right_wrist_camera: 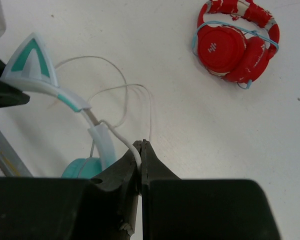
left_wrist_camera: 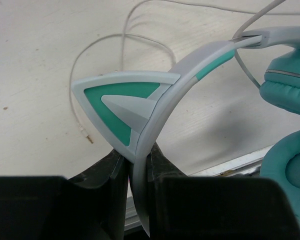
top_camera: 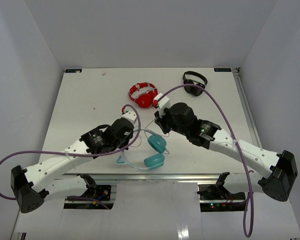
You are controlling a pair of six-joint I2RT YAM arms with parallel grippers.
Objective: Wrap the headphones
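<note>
Headphones lie at the table's near edge, second headset behind, third headset back-right.

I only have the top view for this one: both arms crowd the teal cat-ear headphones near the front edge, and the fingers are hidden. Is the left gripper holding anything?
Observer: In its wrist view the left gripper is shut on the pale grey headband of the teal over-ear headphones, just below a cat-ear point.
Operator: And the right gripper?
Observer: It is shut on the thin white cable, a short way from the headband.
Operator: Where is the cable's end?
Observer: The plug end lies loose on the white table, held by neither gripper.
</note>
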